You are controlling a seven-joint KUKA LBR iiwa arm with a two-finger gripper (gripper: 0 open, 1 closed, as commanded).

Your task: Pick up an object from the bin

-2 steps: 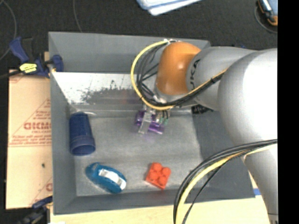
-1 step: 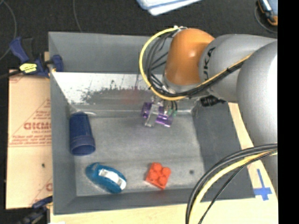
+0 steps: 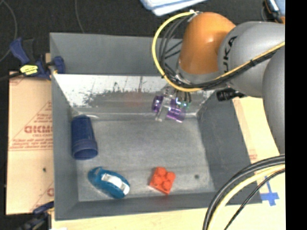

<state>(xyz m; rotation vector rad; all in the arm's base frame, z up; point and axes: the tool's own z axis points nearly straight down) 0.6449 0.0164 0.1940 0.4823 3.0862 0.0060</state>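
Purple piece [image 3: 175, 114] right at gripper [image 3: 171, 103]

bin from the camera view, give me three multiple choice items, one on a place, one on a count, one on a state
1. Where does the orange-red block lie?
A. near the front wall, about midway along it
B. in the far left corner
C. inside a cup

2. How many loose things lie on the floor of the bin, away from the claw?
A. one
B. three
C. six

3. How is the blue cup placed?
A. upright
B. on its side
C. upside down on a block

Answers:
1. A, as it sits by the front wall, right of the blue-and-white thing.
2. B, counting the cup, the blue-and-white thing and the block.
3. B, as its length runs along the floor with its mouth towards the front wall.
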